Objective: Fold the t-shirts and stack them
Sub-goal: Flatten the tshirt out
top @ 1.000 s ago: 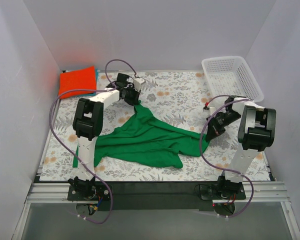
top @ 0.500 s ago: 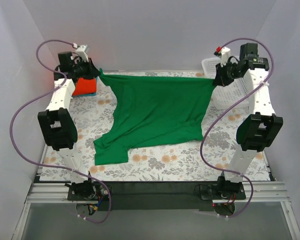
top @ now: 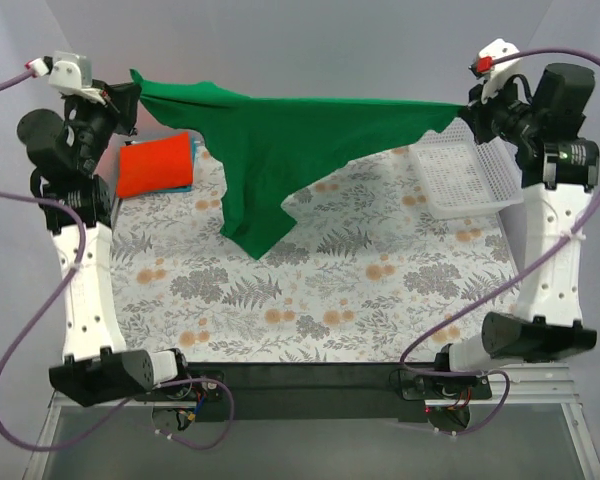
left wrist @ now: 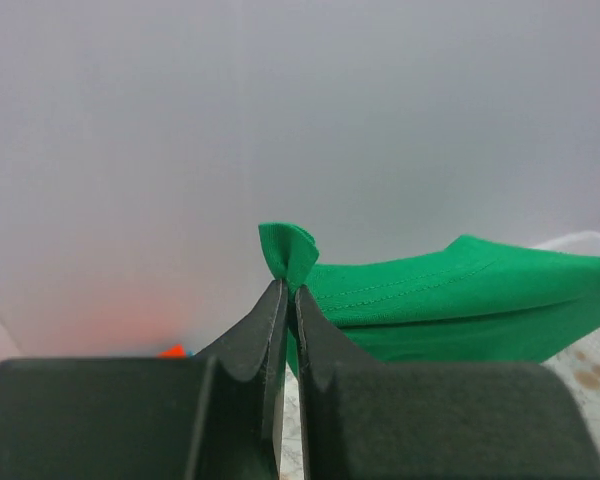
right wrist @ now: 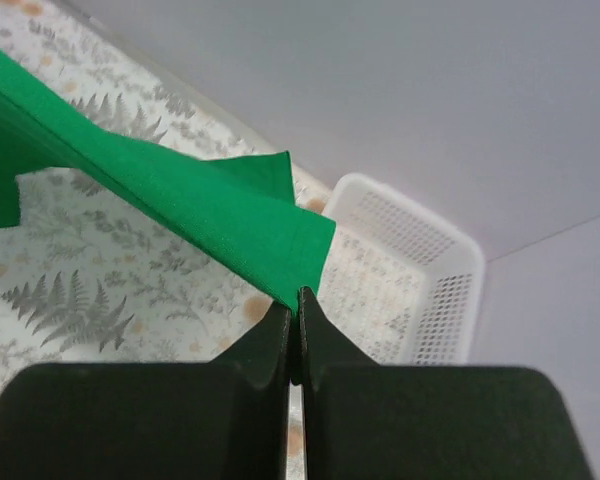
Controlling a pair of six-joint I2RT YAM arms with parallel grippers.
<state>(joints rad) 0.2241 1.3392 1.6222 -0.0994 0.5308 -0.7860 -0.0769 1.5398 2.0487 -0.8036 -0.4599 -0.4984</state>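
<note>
The floral bench (top: 310, 300) lies below the green t-shirt (top: 280, 150), which hangs stretched in the air between the two raised arms, its lowest tip drooping left of centre. The left gripper (left wrist: 287, 287) is clamped on one bunched corner and the right gripper (right wrist: 298, 297) is pinched on the opposite corner. Farther back, a folded orange-red t-shirt (top: 152, 165) lies in the far left corner and a white mesh basket (top: 460, 180) sits far right

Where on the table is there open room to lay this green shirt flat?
The table is bare across its middle and near side, bordered by the arm bases, the orange-red shirt far left and the white basket far right. Those far corners are crowded; the green shirt hangs over left-centre.
</note>
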